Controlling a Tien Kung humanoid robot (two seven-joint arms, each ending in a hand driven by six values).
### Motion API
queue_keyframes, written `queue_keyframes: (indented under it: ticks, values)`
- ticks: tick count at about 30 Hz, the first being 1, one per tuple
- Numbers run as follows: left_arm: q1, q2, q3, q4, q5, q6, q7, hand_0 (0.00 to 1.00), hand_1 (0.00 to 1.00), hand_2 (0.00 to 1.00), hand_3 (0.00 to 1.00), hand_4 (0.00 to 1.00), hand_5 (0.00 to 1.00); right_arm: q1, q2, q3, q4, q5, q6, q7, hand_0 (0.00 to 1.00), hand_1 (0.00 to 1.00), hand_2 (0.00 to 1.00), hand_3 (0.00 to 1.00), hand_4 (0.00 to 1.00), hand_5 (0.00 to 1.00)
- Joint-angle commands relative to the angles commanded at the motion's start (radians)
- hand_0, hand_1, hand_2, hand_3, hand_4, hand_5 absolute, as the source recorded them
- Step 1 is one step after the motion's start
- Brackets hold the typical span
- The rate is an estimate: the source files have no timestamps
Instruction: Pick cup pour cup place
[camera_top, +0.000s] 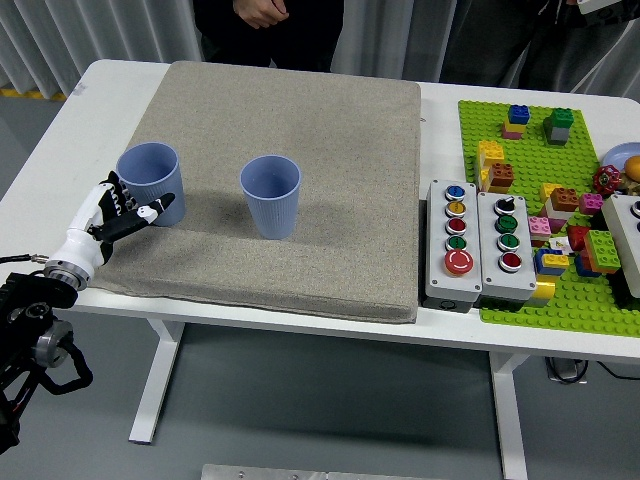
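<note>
Cups, two, blue: one (150, 184) at the frame's left, one (271, 196) left of centre, upright on grey mat (330, 150). Left hand (118, 212) beside left cup, fingers spread, empty.

1. There are two blue cups, the left cup (151, 184) and the right cup (271, 195). Both stand up on the mat.
2. There is one gray mat (290, 130) on the white surface (60, 140).
3. There are two gray button boxes side by side. The left box (455, 240) has five round buttons. The right box (508, 246) has four.
4. There is one green brick plate (535, 145), with lots of small colored bricks on it, too many to count well.
5. There is one robot hand (122, 212) in view, next to the left cup.
6. Two people stand at the far side. One person's hand (259, 12) shows.
</note>
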Motion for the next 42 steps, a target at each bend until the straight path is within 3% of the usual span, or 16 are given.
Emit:
queue_keyframes:
  ticks: [1,42]
  values:
    - [-0.002,0.0,0.001,0.002,0.0,0.0,0.0,0.945,0.939,0.998,0.998,0.836,0.154,0.001,0.0,0.0,0.0,0.0,0.0,0.0,0.716,0.672,0.657,0.619,0.002,0.262]
    - [-0.02,-0.012,0.012,0.024,0.007,-0.009,-0.006,0.945,0.939,0.998,0.998,0.8,0.112,0.004,0.001,0.011,0.0,-0.012,0.004,-0.002,0.715,0.672,0.657,0.618,0.002,0.259]
